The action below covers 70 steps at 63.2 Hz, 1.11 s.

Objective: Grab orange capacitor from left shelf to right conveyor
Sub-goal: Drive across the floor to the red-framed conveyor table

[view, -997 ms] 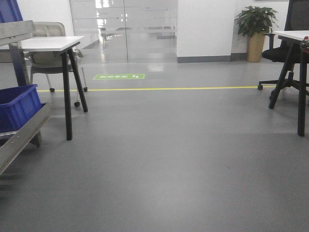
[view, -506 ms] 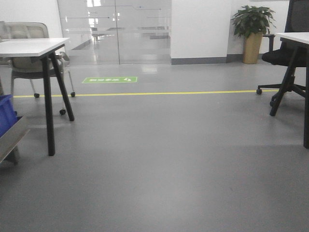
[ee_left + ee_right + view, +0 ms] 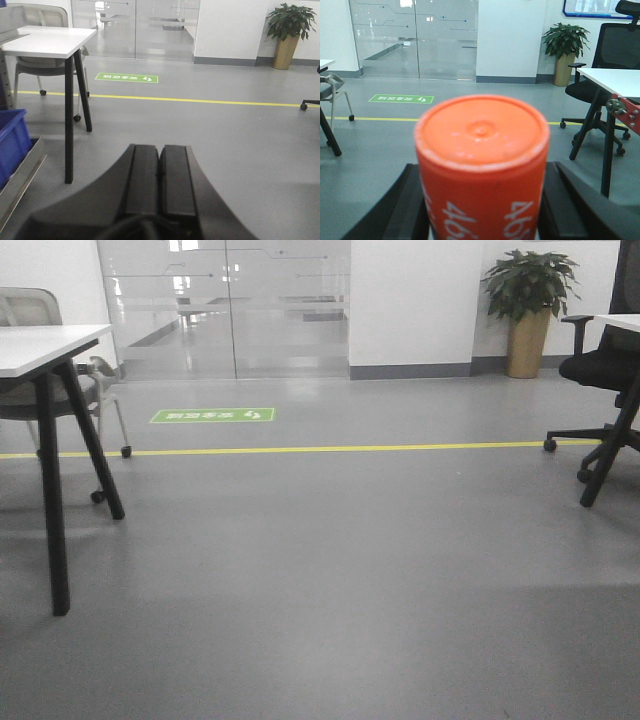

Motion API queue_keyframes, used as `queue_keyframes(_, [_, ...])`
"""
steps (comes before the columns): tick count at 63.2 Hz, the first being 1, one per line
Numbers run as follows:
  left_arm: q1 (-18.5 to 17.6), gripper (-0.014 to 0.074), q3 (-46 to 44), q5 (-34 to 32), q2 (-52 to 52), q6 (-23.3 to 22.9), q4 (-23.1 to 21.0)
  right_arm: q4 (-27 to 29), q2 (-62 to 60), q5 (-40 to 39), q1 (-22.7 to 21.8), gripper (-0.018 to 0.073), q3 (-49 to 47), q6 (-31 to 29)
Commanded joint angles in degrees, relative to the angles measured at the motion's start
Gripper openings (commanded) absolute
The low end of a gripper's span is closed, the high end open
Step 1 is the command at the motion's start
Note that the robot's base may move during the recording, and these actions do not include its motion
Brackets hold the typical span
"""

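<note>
The right gripper (image 3: 482,220) is clamping the orange capacitor (image 3: 481,150) upright between 2 fingers (image 3: 395,210); the left gripper (image 3: 159,175) is resting closed, empty. Any jolt while nearing the right conveyor (image 3: 625,112) could be tipping it loose.

Office-like work hall with an industrial touch, grey floor (image 3: 330,580) with a yellow line (image 3: 330,449) and green floor sign (image 3: 212,415); glass partition (image 3: 225,310), white desk (image 3: 50,40) on black legs, black office chair (image 3: 619,50), potted plant (image 3: 528,290); blue plastic bin (image 3: 10,145), red bolted edge of the right conveyor (image 3: 626,112)
</note>
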Motion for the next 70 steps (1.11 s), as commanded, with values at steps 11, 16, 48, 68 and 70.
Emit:
queue_keyframes(11, [-0.34, -0.0127, -0.18, -5.18, -0.47, -0.09, -0.10, -0.87, 1.31, -5.49, -0.22, 0.0118, -1.66, -0.19])
queue_keyframes(16, [-0.34, -0.0127, -0.18, -5.18, -0.47, -0.09, -0.10, -0.87, 1.31, -5.49, -0.22, 0.0118, -1.66, -0.19])
queue_keyframes(48, [-0.34, -0.0127, -0.18, -5.18, -0.60, -0.09, -0.10, -0.87, 1.31, -5.49, -0.22, 0.0118, -1.66, -0.19])
queue_keyframes(68, [-0.34, -0.0127, -0.18, -5.18, -0.60, -0.09, -0.10, -0.87, 1.31, -5.49, -0.22, 0.0118, -1.66, -0.19])
queue_keyframes(70, [-0.34, -0.0127, -0.18, -5.18, -0.60, -0.09, -0.10, -0.87, 1.31, -5.49, -0.22, 0.0118, -1.66, -0.19])
